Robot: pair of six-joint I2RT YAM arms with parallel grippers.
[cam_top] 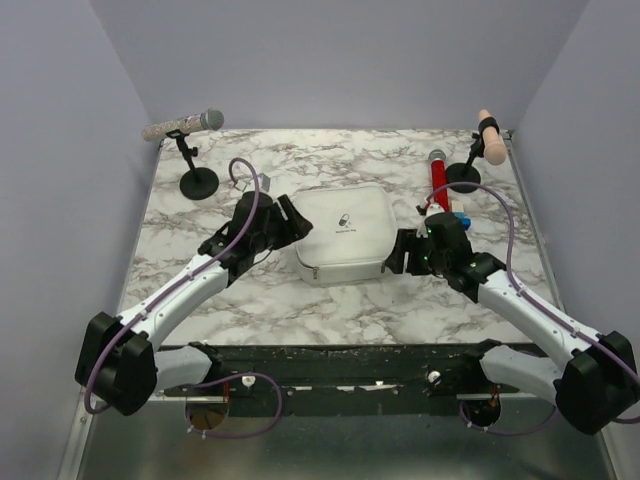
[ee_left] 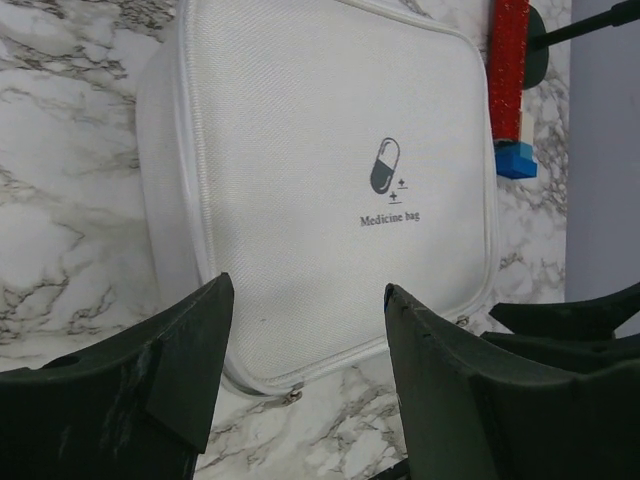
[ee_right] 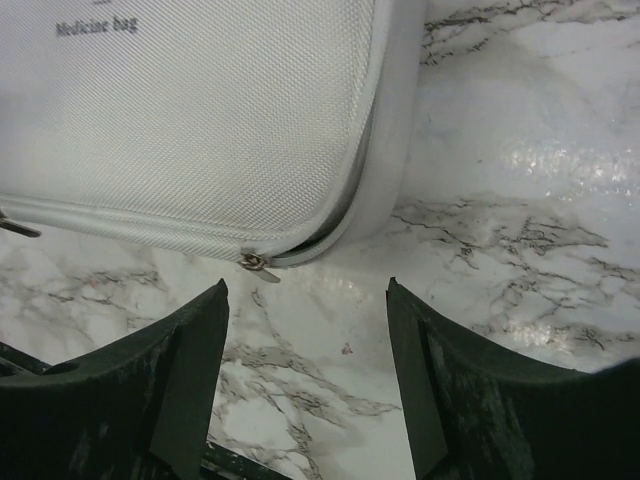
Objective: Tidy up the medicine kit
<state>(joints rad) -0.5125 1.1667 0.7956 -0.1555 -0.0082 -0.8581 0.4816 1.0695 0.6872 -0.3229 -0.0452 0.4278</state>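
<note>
Closed medicine kit (cam_top: 343, 232) flat on table (cam_top: 330, 310); left tool (cam_top: 288, 222) & right tool (cam_top: 398, 254) flank it, both w/ fingers apart, empty.

Closed white medicine kit (ee_left: 320, 200) flat on marble table (ee_left: 70, 230), pill logo up. Left gripper (ee_left: 308, 290) jaws apart, empty, near its edge. Red cylinder (ee_left: 508, 70), blue block (ee_left: 515, 160) beyond.

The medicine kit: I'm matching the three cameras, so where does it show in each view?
Top external: medicine kit at the centre of the table.
Left wrist: fills the upper middle.
Right wrist: upper left, one corner only.
Shared landmark: the "Medicine bag" lettering on its lid.
</note>
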